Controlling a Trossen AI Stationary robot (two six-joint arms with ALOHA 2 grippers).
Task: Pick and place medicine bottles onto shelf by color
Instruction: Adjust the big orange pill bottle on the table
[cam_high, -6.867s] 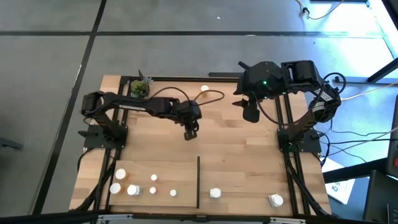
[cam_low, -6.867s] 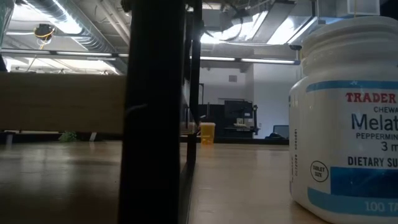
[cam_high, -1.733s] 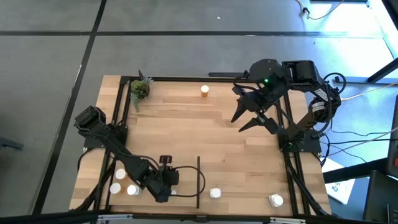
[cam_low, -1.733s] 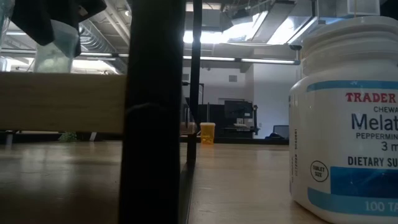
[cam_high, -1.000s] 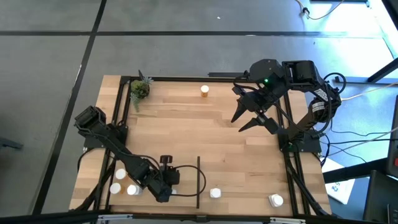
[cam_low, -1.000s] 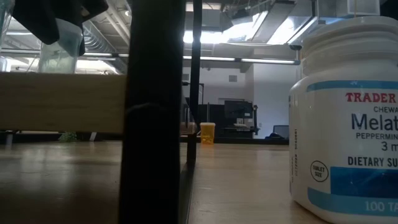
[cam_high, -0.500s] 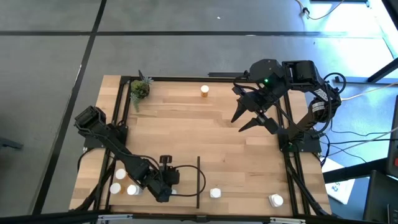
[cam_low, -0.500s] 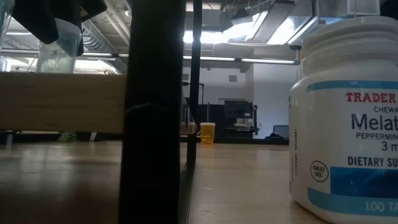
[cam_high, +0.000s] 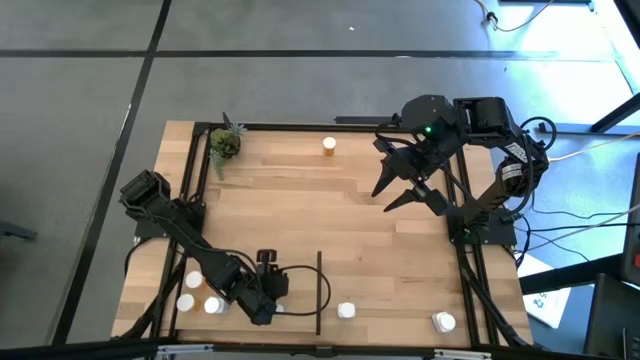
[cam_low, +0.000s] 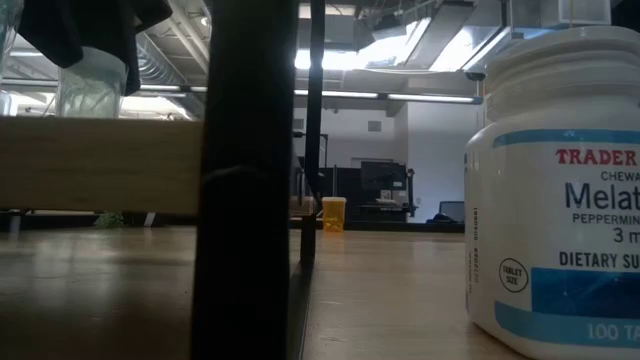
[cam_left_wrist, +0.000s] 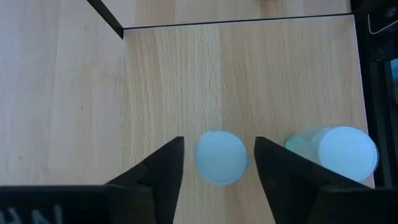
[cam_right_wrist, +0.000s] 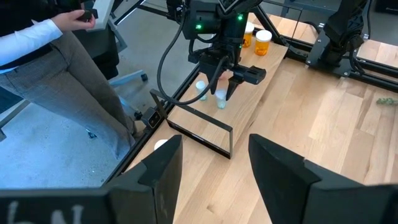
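My left gripper is low over the near left of the shelf, pointing steeply down. It is open, with a finger on either side of a white-capped medicine bottle and a small gap on each side. The bottle stands upright on the plank. A second white-capped bottle stands right beside it. The right wrist view shows both bottles under that gripper. My right gripper hangs open, high over the far right. An orange bottle stands at the far edge.
Several white-capped bottles stand at the near left, and two more stand right of the black divider strip. A small green plant sits in the far left corner. A large white bottle fills the low view's right. A person stands beyond the near edge.
In the low view my left gripper's dark fingers have drawn a little off the clear bottle. The bottle stands where it was. Both arms have moved since the oldest pictures.
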